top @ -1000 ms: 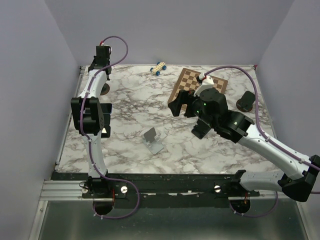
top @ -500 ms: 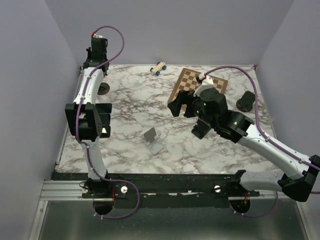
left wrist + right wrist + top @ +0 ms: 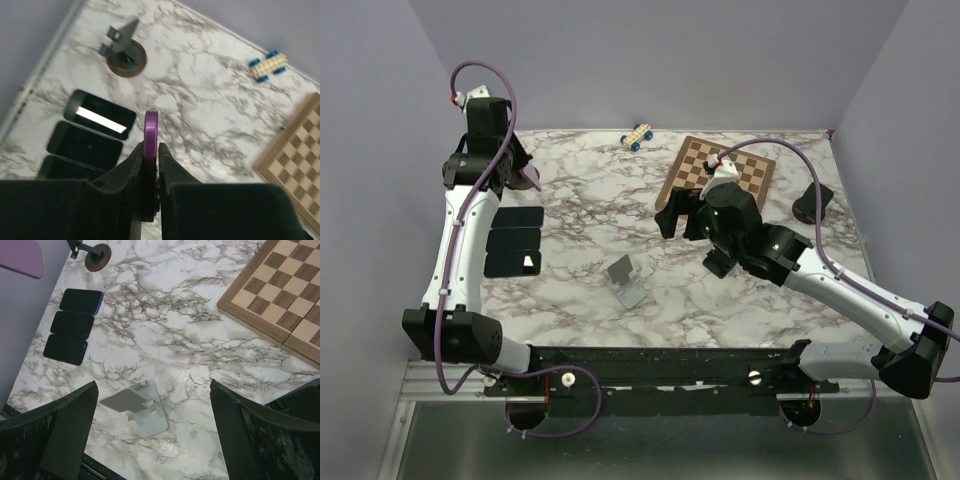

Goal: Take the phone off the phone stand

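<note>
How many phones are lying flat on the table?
3, in a row at left: far phone, middle phone, near phone. Left gripper holds a fourth, the purple phone.

– What sort of place is shown?
– A robotics lab test cell is indicated. A marble-patterned table point(image 3: 580, 200) is closed in by plain lilac walls point(image 3: 670, 60). A left arm point(image 3: 460, 240) and a right arm point(image 3: 840, 295) are bolted to an aluminium rail point(image 3: 440, 378), with purple cables point(image 3: 790, 140) run along them.
– What else is counted?
– Unrelated props are laid out together: a chessboard point(image 3: 720, 170), a toy car point(image 3: 638, 136), a phone stand point(image 3: 625, 280) and three dark phones point(image 3: 75, 325) in a row.
</note>
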Controlling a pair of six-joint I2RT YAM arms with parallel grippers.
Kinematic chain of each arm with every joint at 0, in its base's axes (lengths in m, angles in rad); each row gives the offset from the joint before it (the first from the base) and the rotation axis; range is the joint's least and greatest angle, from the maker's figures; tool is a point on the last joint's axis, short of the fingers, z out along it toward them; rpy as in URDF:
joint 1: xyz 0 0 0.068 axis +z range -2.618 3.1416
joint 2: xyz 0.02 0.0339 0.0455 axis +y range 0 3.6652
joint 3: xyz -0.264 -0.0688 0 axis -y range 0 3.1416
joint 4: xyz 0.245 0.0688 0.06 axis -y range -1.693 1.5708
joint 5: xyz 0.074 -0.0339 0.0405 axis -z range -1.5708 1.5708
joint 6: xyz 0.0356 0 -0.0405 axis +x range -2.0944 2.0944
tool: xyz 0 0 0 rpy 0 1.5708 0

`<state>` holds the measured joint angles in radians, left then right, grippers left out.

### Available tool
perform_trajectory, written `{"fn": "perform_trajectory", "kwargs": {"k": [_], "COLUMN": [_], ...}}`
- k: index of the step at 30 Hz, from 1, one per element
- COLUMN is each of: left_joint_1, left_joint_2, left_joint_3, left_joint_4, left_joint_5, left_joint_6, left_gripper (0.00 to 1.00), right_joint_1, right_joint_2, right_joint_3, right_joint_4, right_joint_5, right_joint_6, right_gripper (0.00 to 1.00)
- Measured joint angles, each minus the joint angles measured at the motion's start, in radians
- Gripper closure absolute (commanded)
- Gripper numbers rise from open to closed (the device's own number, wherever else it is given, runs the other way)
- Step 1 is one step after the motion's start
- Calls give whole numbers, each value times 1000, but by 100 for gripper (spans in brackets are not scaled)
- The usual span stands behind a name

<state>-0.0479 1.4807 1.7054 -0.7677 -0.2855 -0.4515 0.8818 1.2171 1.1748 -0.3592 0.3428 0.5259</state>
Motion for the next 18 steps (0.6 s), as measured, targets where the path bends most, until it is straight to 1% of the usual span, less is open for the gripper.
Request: {"fn": "perform_trajectory", "kwargs": {"k": [2, 4, 7, 9, 10, 12, 15, 18], "left_joint_1": [0, 0, 0, 0, 0, -1, -6, -7], "left_joint_2": [-36, -93, -158, -218, -237, -298, -365, -426], "left_joint_3": [-42, -113, -213, -318, -357, -478, -575, -595], "left_joint_4": [-18, -47, -36, -14, 1, 50, 69, 71], "left_joint_5": [89, 201, 365, 494, 532, 634, 697, 713], "left_joint_6": [-72, -146, -249, -341, -368, -467, -556, -603], "left_gripper": [100, 100, 100, 100, 100, 100, 100, 100], "right_joint_1": [0, 0, 3, 17, 31, 76, 177, 298], "right_joint_2": [11, 42, 91, 135, 156, 188, 214, 235], "right_joint_3": [-3, -4, 0, 19, 33, 64, 107, 140], "right_joint_4": [3, 8, 22, 20, 20, 21, 28, 52], "right_joint_5": [3, 1, -17, -25, -26, -26, -12, 42], "right_joint_6": [-5, -23, -69, -110, -130, -171, -240, -315], "right_gripper": [0, 4, 8, 11, 12, 15, 16, 15]}}
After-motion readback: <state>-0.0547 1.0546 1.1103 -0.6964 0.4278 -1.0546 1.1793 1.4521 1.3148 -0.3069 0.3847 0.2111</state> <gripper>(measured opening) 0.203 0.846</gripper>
